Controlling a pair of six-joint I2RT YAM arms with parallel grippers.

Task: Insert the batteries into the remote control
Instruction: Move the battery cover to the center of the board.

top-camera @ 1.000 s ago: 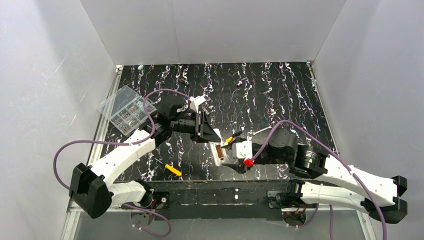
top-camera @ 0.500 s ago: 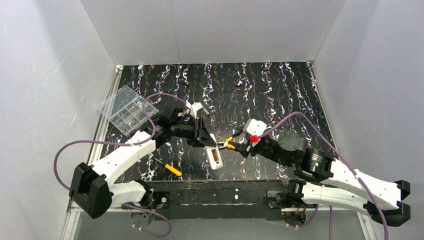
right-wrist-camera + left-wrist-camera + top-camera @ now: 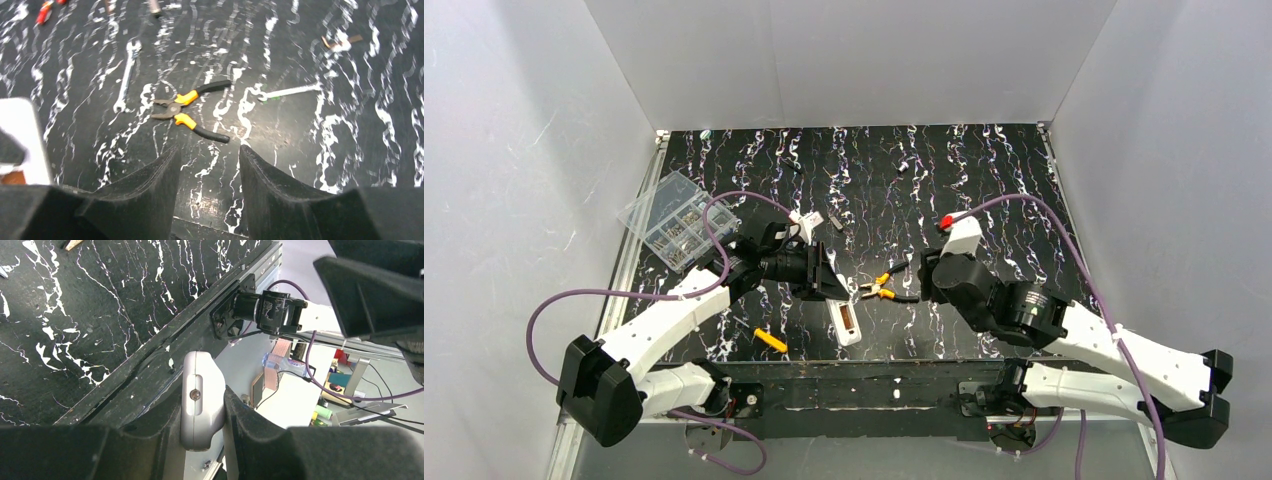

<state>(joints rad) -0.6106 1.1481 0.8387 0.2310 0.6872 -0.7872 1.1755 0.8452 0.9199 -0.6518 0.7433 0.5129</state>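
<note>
Remote: white; we hold it pinched in our left claw, over the counter's near edge. Right claw: spread, empty, above pliers.

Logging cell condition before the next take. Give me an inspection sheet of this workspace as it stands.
surface: black white-veined mat, no damage seen
job's things: remote control clamped in left gripper, recess facing up; batteries not identifiable
clutter: pliers, wrench, yellow-handled tool, clear compartment box
grippers: left gripper shut on the remote control; right gripper open, empty, facing the pliers
cables: purple cable loops over each arm
surroundings: white walls on three sides
</note>
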